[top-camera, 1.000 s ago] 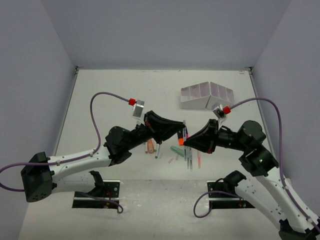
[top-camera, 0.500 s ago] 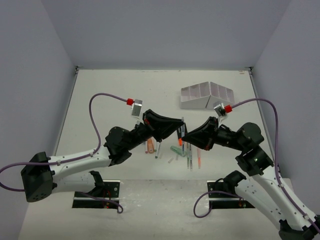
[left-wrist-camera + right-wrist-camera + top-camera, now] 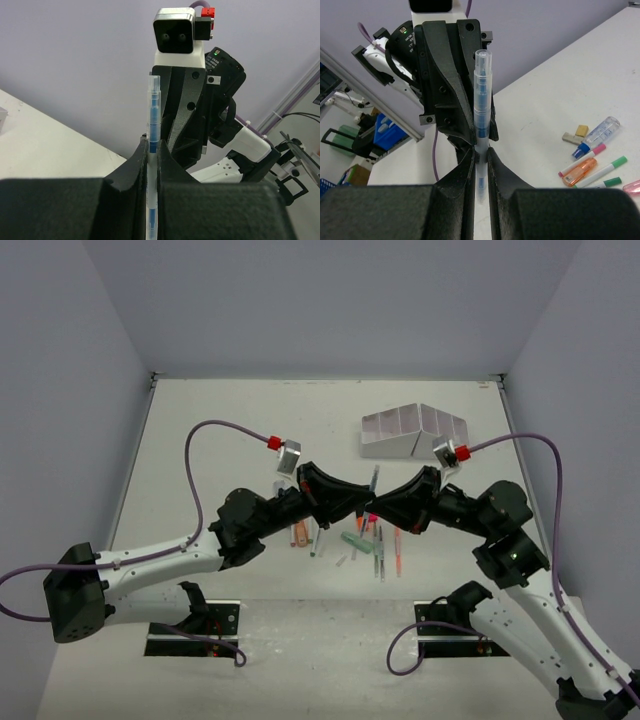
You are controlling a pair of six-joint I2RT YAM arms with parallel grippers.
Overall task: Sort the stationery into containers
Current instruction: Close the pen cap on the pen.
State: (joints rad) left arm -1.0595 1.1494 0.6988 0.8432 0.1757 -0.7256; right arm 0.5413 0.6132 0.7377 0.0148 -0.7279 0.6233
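**Blue pen (image 3: 154, 110) gripped from two sides**

Your left pincer (image 3: 151, 150) and right pincer (image 3: 480, 150) meet tip to tip above the desk (image 3: 220, 440). Each is closed narrowly on the same pen. Loose pens (image 3: 378, 545) lie beneath, with the white organizer (image 3: 415, 430) well beyond.

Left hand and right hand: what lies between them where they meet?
A clear pen with a blue core, upright, pinched by the left hand and the right hand at once; both wrist views show it.
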